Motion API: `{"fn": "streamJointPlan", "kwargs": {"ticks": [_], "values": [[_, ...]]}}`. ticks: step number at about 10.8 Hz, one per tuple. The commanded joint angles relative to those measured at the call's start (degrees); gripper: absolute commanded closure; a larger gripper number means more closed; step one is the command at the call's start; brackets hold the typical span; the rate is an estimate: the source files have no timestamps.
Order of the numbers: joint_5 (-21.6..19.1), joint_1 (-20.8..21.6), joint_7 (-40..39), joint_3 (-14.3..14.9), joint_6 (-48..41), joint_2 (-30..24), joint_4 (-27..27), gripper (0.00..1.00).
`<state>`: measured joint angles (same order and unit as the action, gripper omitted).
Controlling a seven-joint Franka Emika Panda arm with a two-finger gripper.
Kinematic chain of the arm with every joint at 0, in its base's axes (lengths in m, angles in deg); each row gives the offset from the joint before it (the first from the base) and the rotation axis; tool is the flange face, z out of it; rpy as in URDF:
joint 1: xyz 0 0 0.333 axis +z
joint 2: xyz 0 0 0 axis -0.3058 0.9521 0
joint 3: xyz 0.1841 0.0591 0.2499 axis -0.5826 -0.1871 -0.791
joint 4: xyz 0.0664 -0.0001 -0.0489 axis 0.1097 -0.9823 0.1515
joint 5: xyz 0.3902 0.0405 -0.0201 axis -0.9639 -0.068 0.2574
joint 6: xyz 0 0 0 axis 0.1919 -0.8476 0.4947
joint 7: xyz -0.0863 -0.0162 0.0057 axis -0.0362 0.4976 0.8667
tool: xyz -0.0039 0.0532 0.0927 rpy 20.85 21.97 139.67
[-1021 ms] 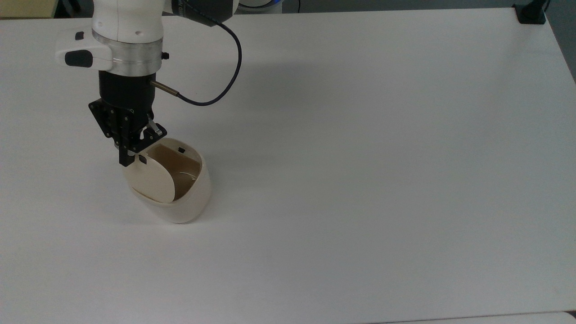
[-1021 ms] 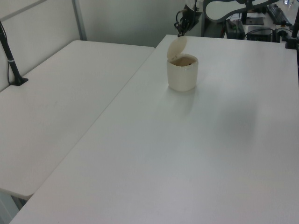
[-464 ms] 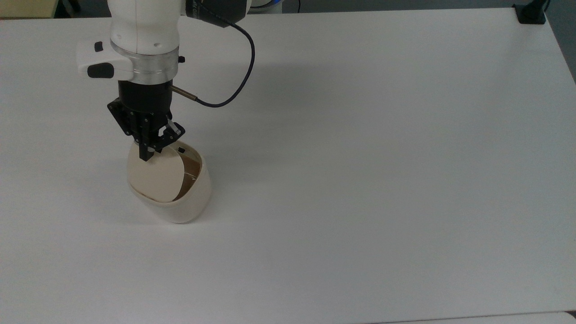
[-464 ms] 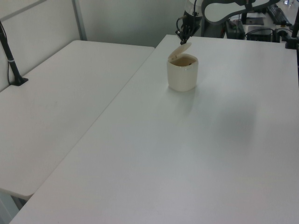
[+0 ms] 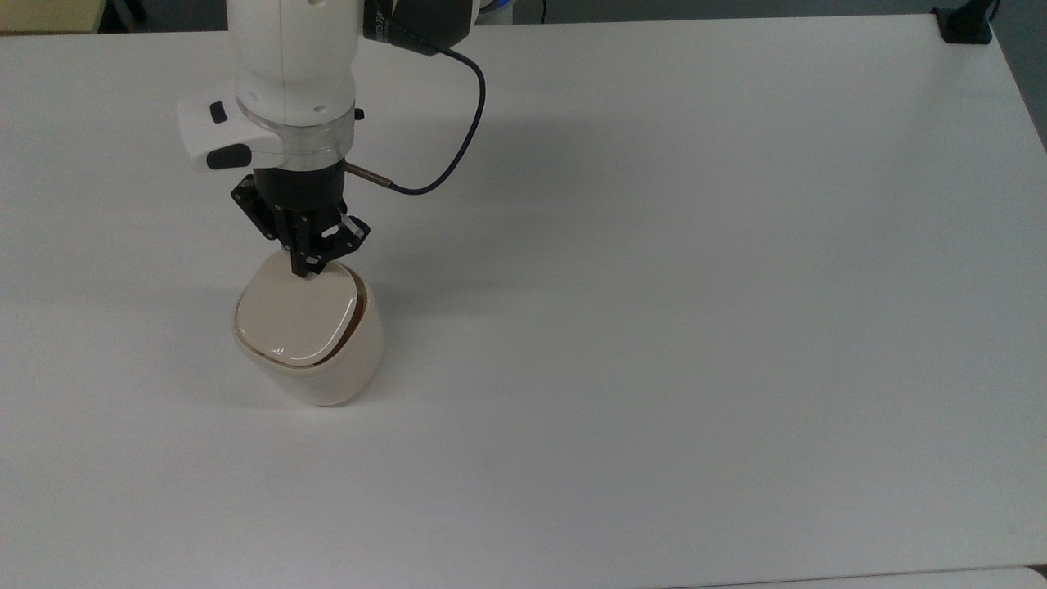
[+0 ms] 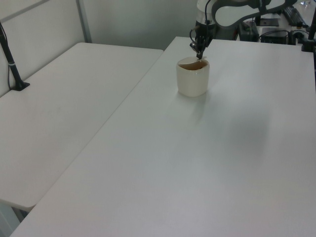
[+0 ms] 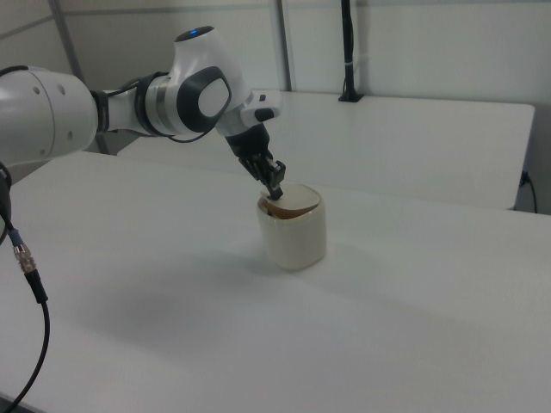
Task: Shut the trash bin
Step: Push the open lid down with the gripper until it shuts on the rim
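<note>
The gripper (image 5: 309, 263) had its two black fingers drawn close together, holding nothing, with the tips pressed down onto the edge of the lid (image 5: 296, 319) of the cream-beige trash bin (image 5: 323, 372). Directly beneath the fingers the lid lay almost flat over the bin's mouth, a thin dark gap remaining along the rim on the top view's right. In the left view the gripper (image 6: 199, 52) met the bin (image 6: 193, 80) at its far rim, and in the right view the gripper (image 7: 275, 191) came down at a slant onto the bin (image 7: 294, 232) from the right view's left. Above the fingers rose the white arm (image 5: 293, 74), a dark cable (image 5: 455, 139) looping off its wrist. Below the bin spread a bare white table (image 5: 695, 327); a second white table (image 6: 64, 113) stood beside it on the left view's left, against a pale wall (image 6: 133, 22) with a grey upright post (image 6: 83, 20). A second earlier the lid had stood raised, showing the brown inside of the bin, with the gripper at its upper edge; since then the gripper had moved toward the top view's right and pushed the lid down.
</note>
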<state>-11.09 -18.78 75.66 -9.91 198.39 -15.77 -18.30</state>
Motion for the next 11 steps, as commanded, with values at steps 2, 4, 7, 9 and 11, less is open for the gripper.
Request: {"fn": "streamJointPlan", "kwargs": {"ticks": [2,4,7,9,11], "values": [[0.4,1.1,-1.1,0.1,-0.6,0.9,-1.9,0.99],[0.4,1.1,-1.1,0.1,-0.2,2.2,-1.8,0.99],[0.3,1.1,-1.0,0.1,-0.4,1.8,-1.3,0.99],[0.2,1.7,-1.0,-0.8,-1.2,-0.7,-1.0,0.98],[0.0,1.8,-1.9,-2.9,-6.5,-4.1,-0.2,0.97]]}}
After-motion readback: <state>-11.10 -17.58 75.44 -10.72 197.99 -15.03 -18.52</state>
